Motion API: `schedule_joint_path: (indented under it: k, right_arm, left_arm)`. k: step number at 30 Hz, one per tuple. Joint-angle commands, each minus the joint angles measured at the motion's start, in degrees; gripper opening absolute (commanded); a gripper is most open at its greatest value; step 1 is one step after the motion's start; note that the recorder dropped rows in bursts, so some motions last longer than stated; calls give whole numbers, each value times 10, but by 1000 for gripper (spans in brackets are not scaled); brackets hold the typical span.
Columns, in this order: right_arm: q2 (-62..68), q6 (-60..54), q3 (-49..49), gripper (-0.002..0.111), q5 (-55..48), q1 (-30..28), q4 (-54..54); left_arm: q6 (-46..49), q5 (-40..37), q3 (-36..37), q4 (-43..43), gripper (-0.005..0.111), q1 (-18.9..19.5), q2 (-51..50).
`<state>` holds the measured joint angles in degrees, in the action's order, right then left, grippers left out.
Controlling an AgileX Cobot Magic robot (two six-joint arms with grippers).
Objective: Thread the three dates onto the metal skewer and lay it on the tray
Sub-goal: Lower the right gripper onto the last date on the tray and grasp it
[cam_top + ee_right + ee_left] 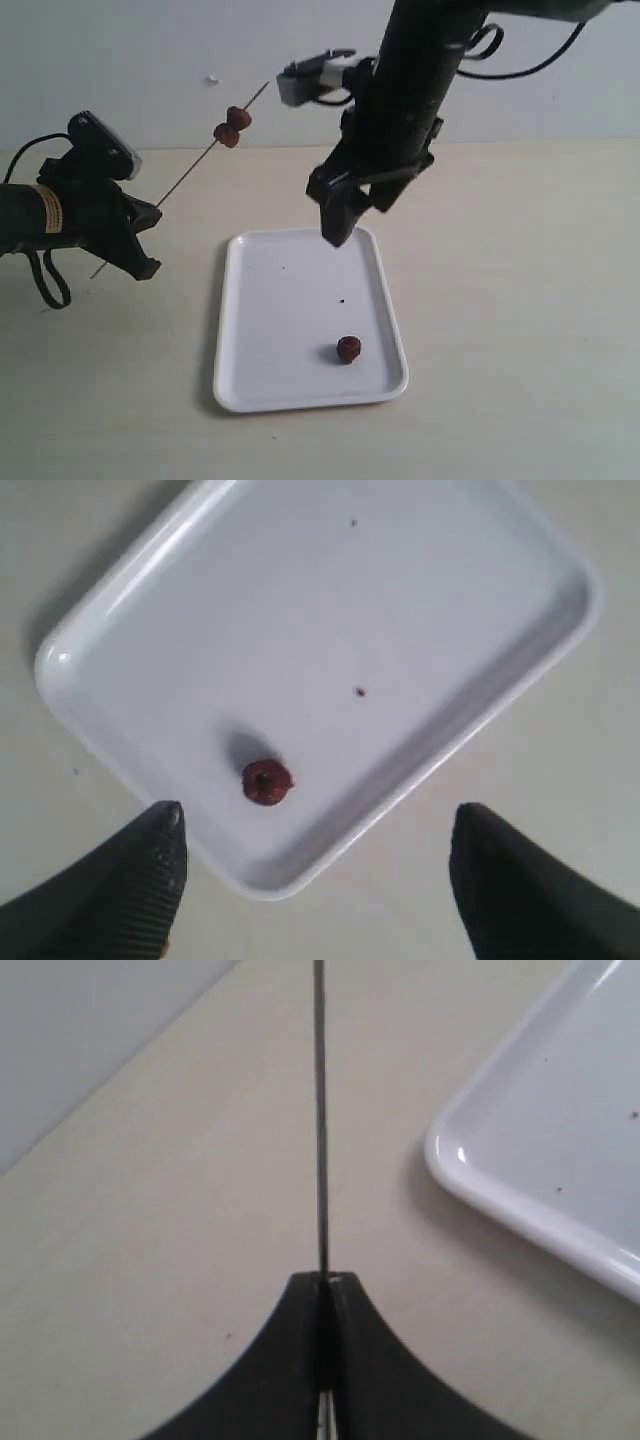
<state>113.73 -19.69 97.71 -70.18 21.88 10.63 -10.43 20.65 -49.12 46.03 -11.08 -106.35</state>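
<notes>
- Pale table point(520, 300): one; broad in the exterior and left wrist views, only strips of it in the right wrist view.
- White tray point(290, 300): one; flat on the table. Whole in the exterior view, nearly whole in the right wrist view, only a tray corner point(560, 1130) in the left wrist view.
- Right gripper point(345, 215): raised over the tray's far end, jaws spread wide and empty. Same gripper point(317, 820) in the right wrist view, with the loose date ahead of the tips, nearer one finger, touching neither.
- Left gripper point(148, 218): left of the tray, jaws pinched tight on the metal skewer point(190, 170). Grip shown close up at the left gripper point(325, 1282) in its own wrist view.
- Metal skewer point(320, 1110): one; tilted up and away from the left jaws. Bare rod in the left wrist view, threaded fruit in the exterior view alone.
- Dates: three. Two on the upper skewer, upper date point(239, 118) touching lower date point(227, 135), well apart from both sets of jaws. One loose date point(348, 349) at the tray's near end, also loose date point(266, 782).
</notes>
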Motion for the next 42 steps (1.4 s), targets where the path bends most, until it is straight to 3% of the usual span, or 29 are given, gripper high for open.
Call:
schedule_joint_path:
  k: [1,6,8,12,36,42]
  right_arm:
    - [-3,33,-71,70,2,30,-10]
    - [-3,89,-165,70,86,55,-54]
    - [-3,111,-213,70,182,55,-64]
    - [1,112,-234,70,242,55,-43]
    - [64,122,-234,64,271,55,-31]
    - [72,125,-234,52,271,55,-31]
  left_arm:
    - [-3,-23,-4,14,0,1,-1]
    - [-18,-32,-4,17,0,1,6]
    - [-22,-32,-4,17,0,1,12]
    - [-28,-32,-4,17,0,1,11]
    - [-36,-30,-4,17,0,1,11]
    - [-37,-30,-4,17,0,1,11]
